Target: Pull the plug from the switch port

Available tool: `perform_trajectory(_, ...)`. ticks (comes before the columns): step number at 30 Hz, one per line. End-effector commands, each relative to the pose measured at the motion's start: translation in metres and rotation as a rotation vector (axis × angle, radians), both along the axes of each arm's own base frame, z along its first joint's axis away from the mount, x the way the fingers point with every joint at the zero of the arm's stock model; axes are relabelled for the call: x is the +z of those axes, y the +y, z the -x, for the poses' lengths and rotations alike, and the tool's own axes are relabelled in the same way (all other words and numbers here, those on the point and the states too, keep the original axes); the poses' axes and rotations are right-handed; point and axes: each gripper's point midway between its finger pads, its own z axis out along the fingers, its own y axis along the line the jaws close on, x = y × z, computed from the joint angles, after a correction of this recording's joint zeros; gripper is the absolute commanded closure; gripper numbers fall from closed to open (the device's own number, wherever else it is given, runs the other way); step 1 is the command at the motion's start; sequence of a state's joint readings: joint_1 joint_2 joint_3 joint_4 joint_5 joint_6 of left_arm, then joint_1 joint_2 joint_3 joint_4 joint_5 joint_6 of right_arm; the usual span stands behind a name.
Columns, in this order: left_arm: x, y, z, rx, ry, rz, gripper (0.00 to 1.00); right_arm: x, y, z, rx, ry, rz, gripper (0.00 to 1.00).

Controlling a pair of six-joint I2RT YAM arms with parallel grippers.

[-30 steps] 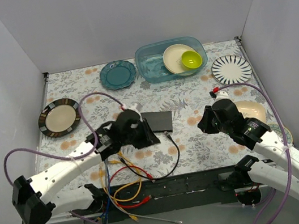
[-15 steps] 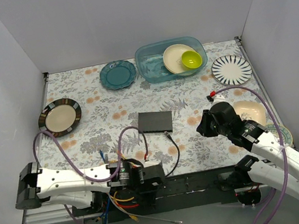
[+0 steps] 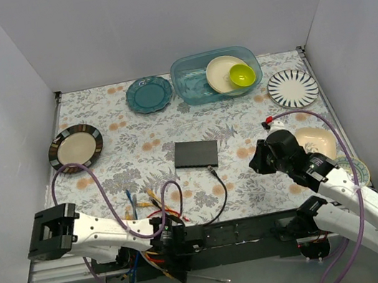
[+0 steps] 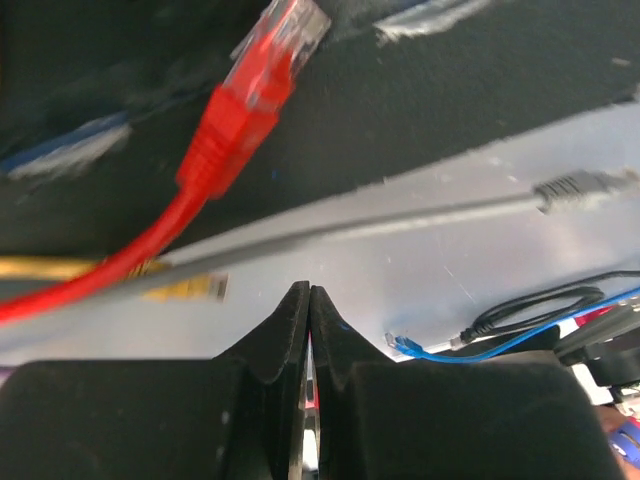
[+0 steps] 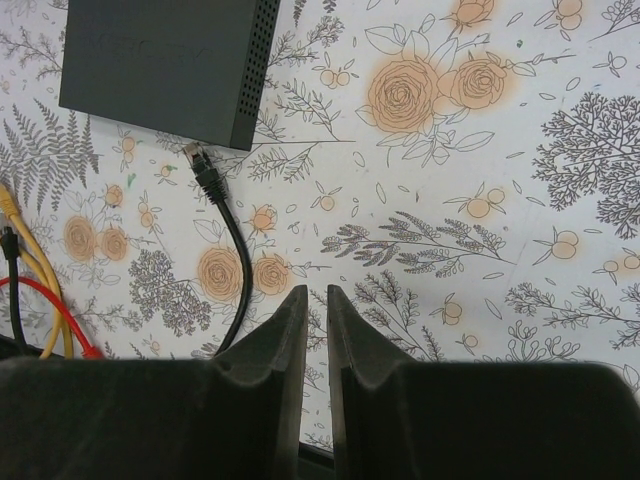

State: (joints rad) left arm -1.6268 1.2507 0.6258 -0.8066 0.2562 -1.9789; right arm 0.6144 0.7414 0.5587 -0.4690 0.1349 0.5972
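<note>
Switch port: its row of sockets could not be made out; the flat black box [image 3: 196,153] that carries it lay near the middle of the table [image 3: 121,124], only its top and a vented side showing
Plug [image 5: 195,155]: lay loose on the cloth just beside the box's near right corner, clip end towards the box but apart from it, so it read as already out of the socket
Black cable [image 5: 236,262]: ran from the plug in a slack curve towards the near edge, with no strain on it, which fits a lead that had been let go
Right gripper [image 5: 312,296]: hung over the cloth on the near right side of the box, fingers drawn almost together with a thin slit between, grasping nothing; probably parked there because the pull needed no second hold
Left gripper [image 4: 306,292]: fingers pressed tight together on nothing, down at the near edge left of centre, low over the arm mounts, still moving
Loose leads by the left gripper: a red cable [image 4: 235,115] with a clear plug, a grey cable [image 4: 400,222] and a blue cable [image 4: 455,350], none held
Yellow cables [image 5: 18,245]: near edge, left of the black one
Far edge: teal plate [image 3: 149,93] and blue tub [image 3: 191,87], well apart from the work
Task judgement: done, or nearly so
</note>
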Motion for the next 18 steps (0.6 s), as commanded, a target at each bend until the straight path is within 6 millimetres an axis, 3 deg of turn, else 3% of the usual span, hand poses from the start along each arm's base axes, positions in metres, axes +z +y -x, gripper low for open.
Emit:
perform_trajectory(1, -0.007, -0.008, 0.016, -0.015, 0.082, 0.026, 1.00, 0.002, -0.004, -0.002, -0.007, -0.025, 0.012, 0.80)
perform_trajectory(7, -0.034, 0.011, 0.012, 0.024, 0.069, -0.065, 1.00, 0.005, -0.007, -0.002, -0.009, -0.034, 0.026, 0.79)
perform_trajectory(11, -0.054, 0.026, -0.015, 0.131, -0.084, -0.168, 1.00, 0.006, -0.011, -0.003, -0.021, -0.043, 0.034, 0.80)
perform_trajectory(18, -0.057, -0.006, -0.071, 0.437, -0.266, -0.030, 1.00, 0.002, -0.012, -0.002, -0.032, -0.033, 0.035, 0.80)
